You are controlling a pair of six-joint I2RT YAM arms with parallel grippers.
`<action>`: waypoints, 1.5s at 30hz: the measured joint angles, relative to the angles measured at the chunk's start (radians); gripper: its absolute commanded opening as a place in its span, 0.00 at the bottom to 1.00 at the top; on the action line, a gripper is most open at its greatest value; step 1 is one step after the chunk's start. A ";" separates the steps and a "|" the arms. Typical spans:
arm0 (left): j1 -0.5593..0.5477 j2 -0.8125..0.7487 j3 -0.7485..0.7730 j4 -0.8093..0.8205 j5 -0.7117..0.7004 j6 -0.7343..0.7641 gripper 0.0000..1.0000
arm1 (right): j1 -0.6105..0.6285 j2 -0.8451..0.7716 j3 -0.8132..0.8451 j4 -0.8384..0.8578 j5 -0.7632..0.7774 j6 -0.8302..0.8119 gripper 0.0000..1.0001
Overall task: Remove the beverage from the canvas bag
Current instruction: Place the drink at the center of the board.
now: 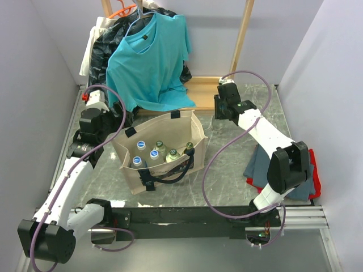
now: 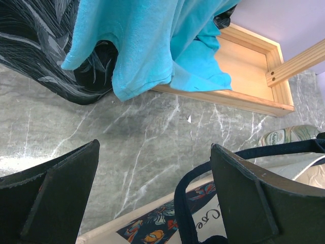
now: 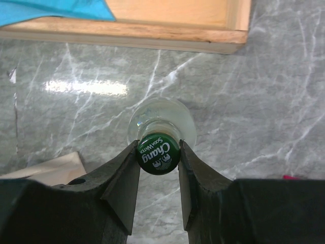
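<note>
Inside the canvas bag (image 1: 129, 154) stand bottles (image 1: 154, 154); right jaws clamp green-capped bottle (image 3: 158, 152).

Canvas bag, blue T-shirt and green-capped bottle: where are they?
canvas bag (image 1: 161, 131), top view, inner back wall.
turquoise T-shirt (image 1: 148, 62), top view, chest.
Chang soda water bottle (image 3: 158, 154), right wrist view, green cap.

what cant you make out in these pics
- Right wrist view: right fingers grip a green cap; seen from above, whether the bottle touches the table is unclear.
- Top view: right arm hides that bottle.
- Top view: labels on the bottles in the canvas bag are too small.
- Left wrist view: bottom edge and a left finger cut off the bag's print.
</note>
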 measured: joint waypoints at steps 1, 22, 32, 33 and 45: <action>0.000 0.000 0.000 0.000 0.000 0.000 0.96 | -0.002 0.000 -0.001 0.001 0.007 0.002 0.00; 0.000 0.002 0.000 0.001 0.000 0.000 0.96 | -0.018 0.000 -0.062 0.074 0.058 0.029 0.00; 0.000 0.009 0.000 0.000 0.000 0.000 0.96 | -0.020 0.020 -0.041 0.065 0.058 0.036 0.13; 0.000 0.009 0.000 0.001 0.000 0.000 0.96 | -0.020 0.024 -0.037 0.064 0.058 0.035 0.13; 0.000 0.019 0.000 0.000 0.001 0.000 0.96 | -0.021 0.045 -0.010 0.053 0.057 0.040 0.47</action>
